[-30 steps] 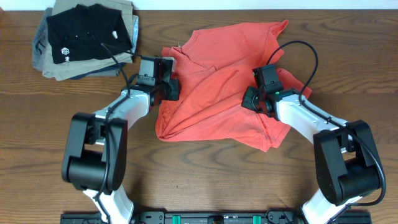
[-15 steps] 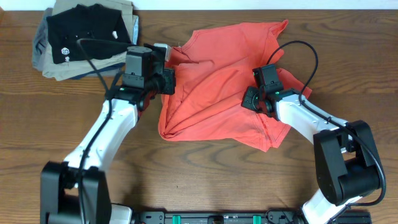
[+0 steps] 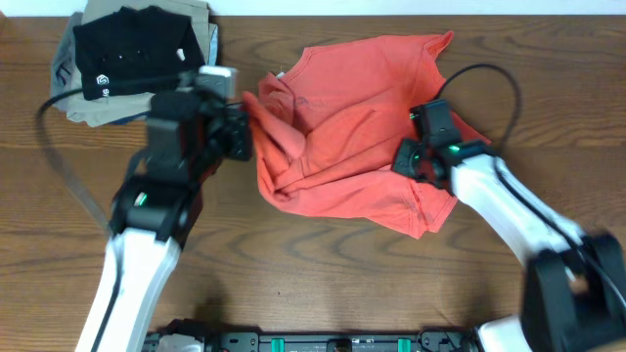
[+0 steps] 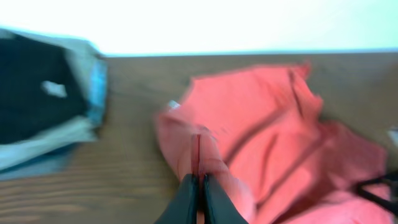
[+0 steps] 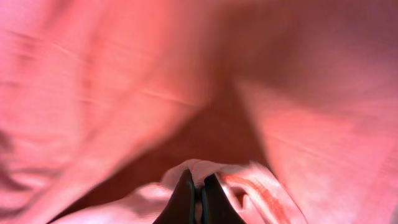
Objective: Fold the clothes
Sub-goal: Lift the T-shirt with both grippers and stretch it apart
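Observation:
The clothes, a coral-red T-shirt point(image 3: 352, 127), lie crumpled at mid-table, and I see no lettering on them. My left gripper point(image 3: 246, 127) is at the shirt's left edge, shut on a pinch of that edge. In the left wrist view the jaws point(image 4: 199, 182) are closed with red cloth point(image 4: 261, 124) between them. My right gripper point(image 3: 404, 159) is just above the shirt's right part. In the right wrist view it point(image 5: 198, 185) is shut on a small raised fold of the shirt point(image 5: 298, 93), which fills that view.
A stack of folded garments point(image 3: 132, 54) with a black shirt on top sits at the back left corner, also in the left wrist view point(image 4: 37, 106). Bare wooden table point(image 3: 323, 274) lies in front of the shirt. The right arm's black cable point(image 3: 489, 73) loops over the shirt's right side.
My left gripper closed on the shirt's left edge and its arm rose and swung left, bunching the lower left cloth. The right arm lifted a little, still pinching.

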You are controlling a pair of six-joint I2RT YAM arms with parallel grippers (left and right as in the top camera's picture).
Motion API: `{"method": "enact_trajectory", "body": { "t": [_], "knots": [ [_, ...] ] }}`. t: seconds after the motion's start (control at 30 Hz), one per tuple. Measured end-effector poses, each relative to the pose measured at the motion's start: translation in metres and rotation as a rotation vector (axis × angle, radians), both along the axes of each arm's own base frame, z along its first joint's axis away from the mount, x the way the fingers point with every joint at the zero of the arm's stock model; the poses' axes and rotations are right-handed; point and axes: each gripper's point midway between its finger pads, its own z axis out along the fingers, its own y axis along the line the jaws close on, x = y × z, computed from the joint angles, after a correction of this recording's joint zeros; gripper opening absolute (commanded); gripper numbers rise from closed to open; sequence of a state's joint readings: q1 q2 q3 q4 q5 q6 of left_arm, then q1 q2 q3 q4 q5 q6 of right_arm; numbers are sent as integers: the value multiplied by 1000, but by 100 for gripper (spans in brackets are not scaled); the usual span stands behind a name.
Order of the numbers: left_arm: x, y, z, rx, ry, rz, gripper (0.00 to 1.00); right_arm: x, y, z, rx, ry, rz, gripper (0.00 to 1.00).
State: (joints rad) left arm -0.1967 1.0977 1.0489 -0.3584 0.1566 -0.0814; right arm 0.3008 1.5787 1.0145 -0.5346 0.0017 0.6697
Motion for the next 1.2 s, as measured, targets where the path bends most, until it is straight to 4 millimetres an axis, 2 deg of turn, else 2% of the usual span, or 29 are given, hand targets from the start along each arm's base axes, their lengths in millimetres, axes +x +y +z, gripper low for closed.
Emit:
{"method": "enact_trajectory", "body": {
  "t": [0.13, 0.17, 0.23, 0.37, 0.47, 0.53, 0.7, 0.83, 0.97, 1.1, 1.2],
  "knots": [
    [-32, 30, 49, 26, -148, 121, 6, -9, -18, 79, 13, -192, -25, 1],
    [-42, 37, 61, 27, -188, 149, 6, -14, -23, 93, 15, -225, -34, 1],
    [-61, 49, 83, 23, -263, 195, 6, -28, -42, 131, 22, -316, -75, 1],
    [-96, 64, 116, -26, -383, 256, 6, -61, -73, 186, 25, -437, -150, 1],
    [-117, 72, 128, -79, -425, 292, 6, -86, -89, 230, 20, -537, -183, 1],
    [-128, 77, 128, -103, -417, 314, 6, -103, -96, 256, 18, -591, -190, 1],
    [-146, 82, 135, -133, -384, 334, 6, -140, -107, 319, -5, -711, -199, 1],
    [-160, 85, 150, -150, -397, 337, 6, -152, -110, 350, -17, -771, -198, 1],
    [-158, 84, 146, -142, -367, 338, 6, -148, -112, 357, -30, -775, -204, 1],
    [-130, 72, 124, -117, -252, 309, 6, -120, -112, 339, -58, -685, -205, 1],
    [-89, 54, 98, -101, -132, 256, 6, -82, -109, 315, -80, -588, -199, 1]
  ]
}}
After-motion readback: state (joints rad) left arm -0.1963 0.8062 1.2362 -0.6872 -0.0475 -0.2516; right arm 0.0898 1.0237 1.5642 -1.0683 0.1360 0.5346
